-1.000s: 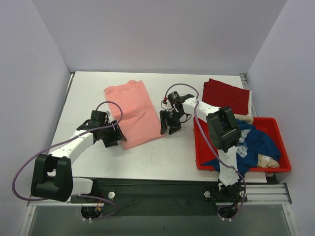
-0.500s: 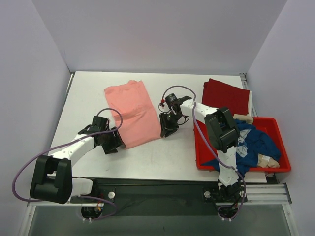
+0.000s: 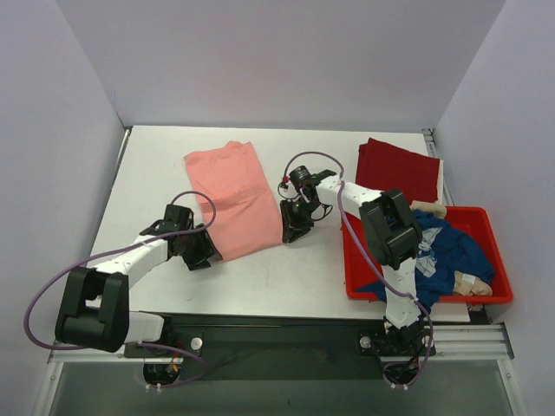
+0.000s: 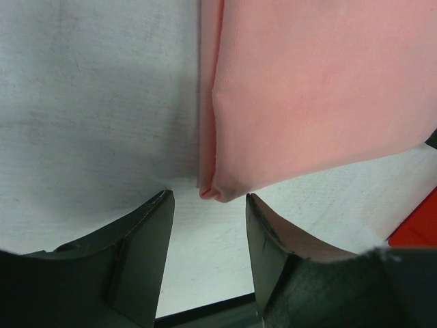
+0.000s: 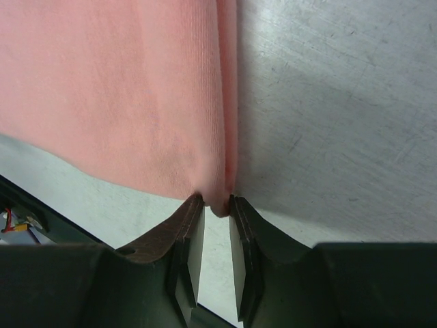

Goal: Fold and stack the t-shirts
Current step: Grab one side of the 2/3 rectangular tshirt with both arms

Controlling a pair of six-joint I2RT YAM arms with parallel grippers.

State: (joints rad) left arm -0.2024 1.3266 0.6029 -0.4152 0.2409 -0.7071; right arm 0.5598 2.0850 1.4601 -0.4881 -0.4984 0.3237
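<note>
The salmon-pink t-shirt [image 3: 234,195] lies folded into a long strip on the white table, slanting from far left to near right. My left gripper [image 3: 206,251] is open at its near left corner; in the left wrist view that corner [image 4: 213,193] sits just ahead of my open left gripper [image 4: 208,198]. My right gripper [image 3: 289,232] is closing on the shirt's near right corner, and the right wrist view shows the cloth [image 5: 116,89] between my right gripper's closing fingers. The dark red t-shirt [image 3: 399,169] lies folded at the far right. The navy blue t-shirt [image 3: 455,251] is crumpled in the tub.
A rigid red plastic tub [image 3: 349,264] stands at the near right and also holds light blue and beige cloth. The table's front edge [image 3: 277,316] runs just behind the arm bases. Grey walls close in the left, far and right sides.
My left gripper slid along the shirt's left edge toward its near corner. My right gripper shifted slightly nearer and settled on the near right corner.
</note>
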